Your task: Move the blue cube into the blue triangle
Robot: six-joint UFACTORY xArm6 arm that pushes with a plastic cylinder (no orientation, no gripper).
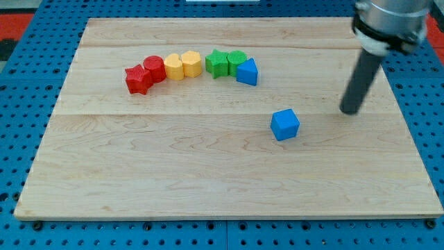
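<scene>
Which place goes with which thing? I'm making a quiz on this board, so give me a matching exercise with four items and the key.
Things:
1. blue cube
2. blue triangle
3. red blocks
4. my tip

Places:
A. left end of the row
B. alone near the board's middle
C. right of the cube, apart from it
D. right end of the row

Pairs: 1-B, 2-D, 3-A, 4-C

A pale wooden board (208, 173) lies on blue perforated flooring (21, 104).

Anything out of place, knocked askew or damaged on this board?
Nothing damaged. Only the blue cube stands apart, alone mid-board, while the other blocks form a curved row ending at the blue triangle. My tip is at the cube's right, not touching.
</scene>
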